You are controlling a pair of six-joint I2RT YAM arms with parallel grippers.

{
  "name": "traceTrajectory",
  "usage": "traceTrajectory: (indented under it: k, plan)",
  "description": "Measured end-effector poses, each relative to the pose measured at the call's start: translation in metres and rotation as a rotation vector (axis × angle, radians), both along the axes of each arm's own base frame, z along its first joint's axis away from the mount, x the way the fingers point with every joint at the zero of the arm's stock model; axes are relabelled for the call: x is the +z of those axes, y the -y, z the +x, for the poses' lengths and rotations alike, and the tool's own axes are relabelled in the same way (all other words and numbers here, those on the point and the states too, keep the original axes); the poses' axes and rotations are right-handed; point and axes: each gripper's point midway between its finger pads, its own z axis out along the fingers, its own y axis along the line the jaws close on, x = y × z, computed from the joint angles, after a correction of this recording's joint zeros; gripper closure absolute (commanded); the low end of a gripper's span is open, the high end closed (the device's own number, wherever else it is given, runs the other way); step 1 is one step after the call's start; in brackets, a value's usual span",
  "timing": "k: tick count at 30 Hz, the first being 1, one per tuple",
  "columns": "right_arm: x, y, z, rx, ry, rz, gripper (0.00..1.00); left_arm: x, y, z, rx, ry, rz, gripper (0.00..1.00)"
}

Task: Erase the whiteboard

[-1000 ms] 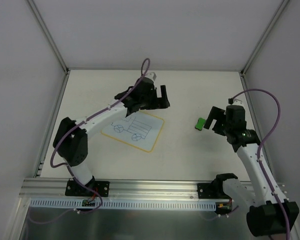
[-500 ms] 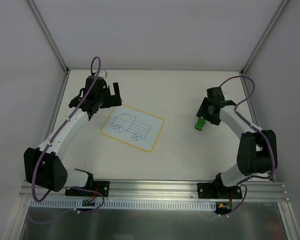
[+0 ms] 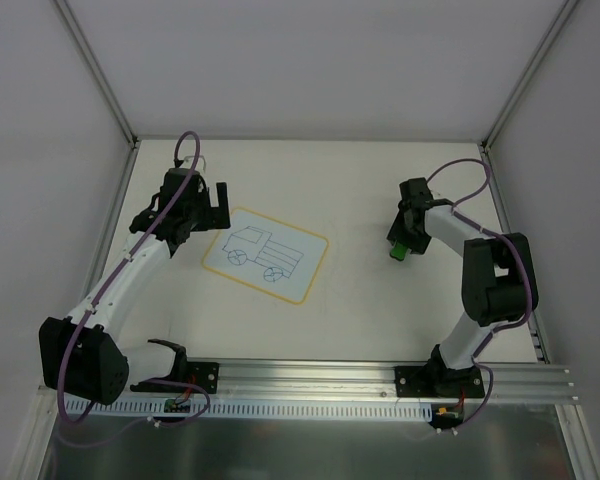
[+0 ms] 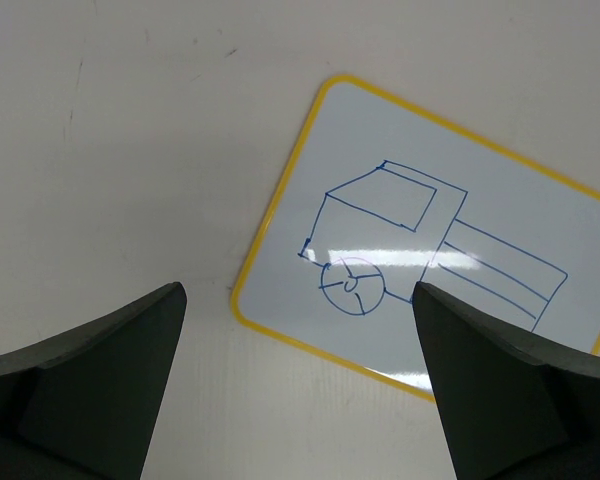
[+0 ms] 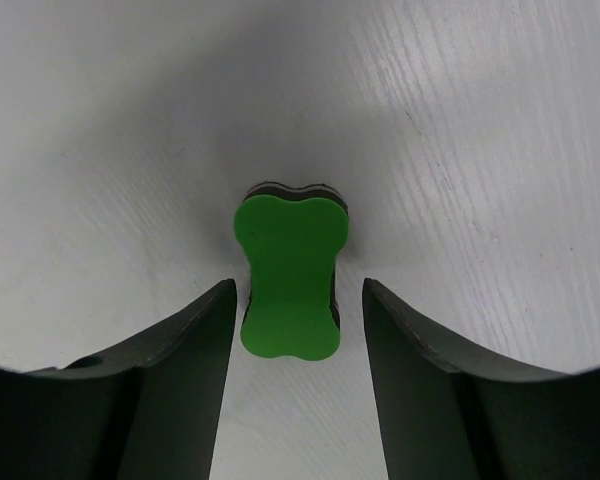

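Note:
The whiteboard (image 3: 266, 256) lies flat left of centre, white with a yellow border and a blue truck drawing. It also shows in the left wrist view (image 4: 450, 240). My left gripper (image 3: 208, 212) hovers open and empty just off the board's far-left edge. In its wrist view (image 4: 298, 300) the fingers (image 4: 100, 390) frame the board's near corner. The green eraser (image 3: 400, 250) lies on the table at the right. My right gripper (image 3: 405, 236) is low over it, open. In the right wrist view the eraser (image 5: 288, 275) sits between the spread fingers (image 5: 170, 370) of the gripper (image 5: 298, 290).
The table (image 3: 360, 300) is white, boxed in by white walls at the back and sides. An aluminium rail (image 3: 310, 375) runs along the near edge with both arm bases on it.
My left gripper moved from over the board's top edge out to its far-left side. My right gripper swung in and down until its open fingers straddle the eraser.

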Motion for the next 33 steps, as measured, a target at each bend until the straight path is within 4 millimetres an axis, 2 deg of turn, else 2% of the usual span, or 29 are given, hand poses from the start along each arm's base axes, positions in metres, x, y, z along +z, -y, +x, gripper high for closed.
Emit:
traceTrajectory:
  k: [8, 10, 14, 17, 19, 22, 26, 30, 33]
  plan:
    - [-0.003, 0.002, 0.001, -0.005, -0.005, -0.011, 0.57, 0.000, -0.001, 0.000, -0.003, 0.001, 0.009, 0.01]
    - [-0.004, 0.002, 0.001, -0.004, -0.007, -0.012, 0.64, 0.000, -0.001, 0.000, -0.003, 0.001, 0.009, 0.01]
    - [-0.004, 0.001, 0.002, 0.007, -0.003, -0.018, 0.87, 0.000, -0.001, 0.000, -0.003, 0.001, 0.009, 0.01]
    - [-0.002, -0.001, 0.002, 0.031, 0.003, -0.038, 0.92, 0.000, -0.001, 0.000, -0.004, 0.000, 0.009, 0.01]
    - [-0.001, -0.011, 0.001, 0.071, 0.007, -0.047, 0.93, -0.002, -0.001, 0.001, -0.003, -0.006, 0.010, 0.01]
    - [0.005, -0.043, -0.003, 0.177, 0.024, -0.052, 0.94, -0.010, -0.002, 0.002, 0.001, -0.030, 0.013, 0.01]
    - [0.029, -0.123, -0.008, 0.380, 0.101, -0.020, 0.94, -0.032, -0.010, 0.007, 0.027, -0.098, 0.013, 0.02]
    - [0.058, -0.208, -0.026, 0.570, 0.187, 0.045, 0.96, -0.061, -0.020, 0.010, 0.069, -0.187, -0.004, 0.05]
    - [0.065, -0.251, -0.040, 0.662, 0.202, 0.079, 0.96, -0.079, -0.028, 0.012, 0.102, -0.248, -0.030, 0.08]
